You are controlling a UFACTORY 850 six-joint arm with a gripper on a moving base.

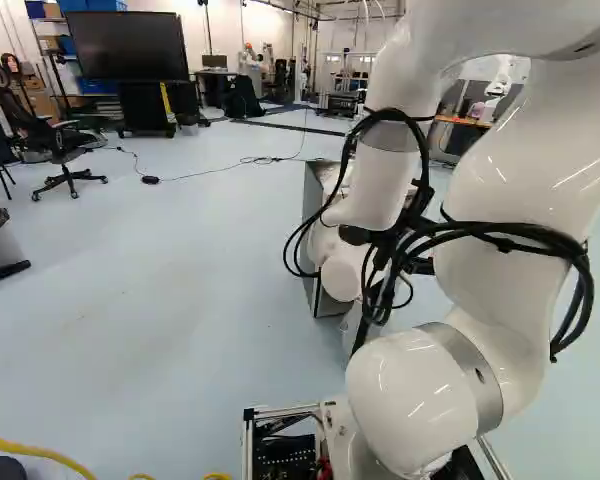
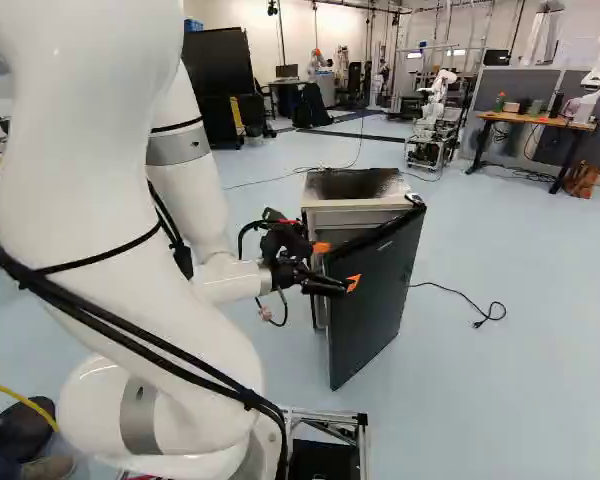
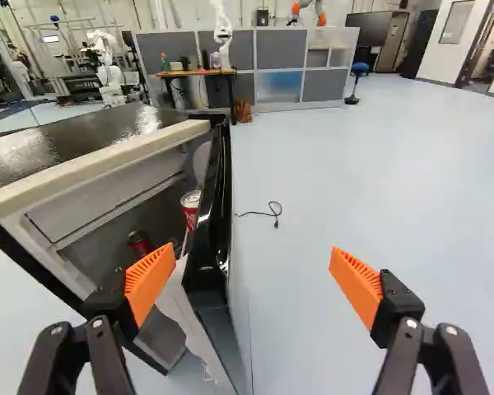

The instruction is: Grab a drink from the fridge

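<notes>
Can (image 3: 191,206), which I'd judge light, slippery and best held round its middle, seems to stand inside the fridge (image 3: 99,162) by its open door (image 2: 380,300), while my gripper (image 3: 249,257) is spread wide, holding nothing.

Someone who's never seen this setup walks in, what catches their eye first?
Most likely the big white arm, towering at the right of the left base view. Then the fridge, its black door open between the gripper's wide-spread orange pads in the wrist view. Two red cans show just inside.
</notes>
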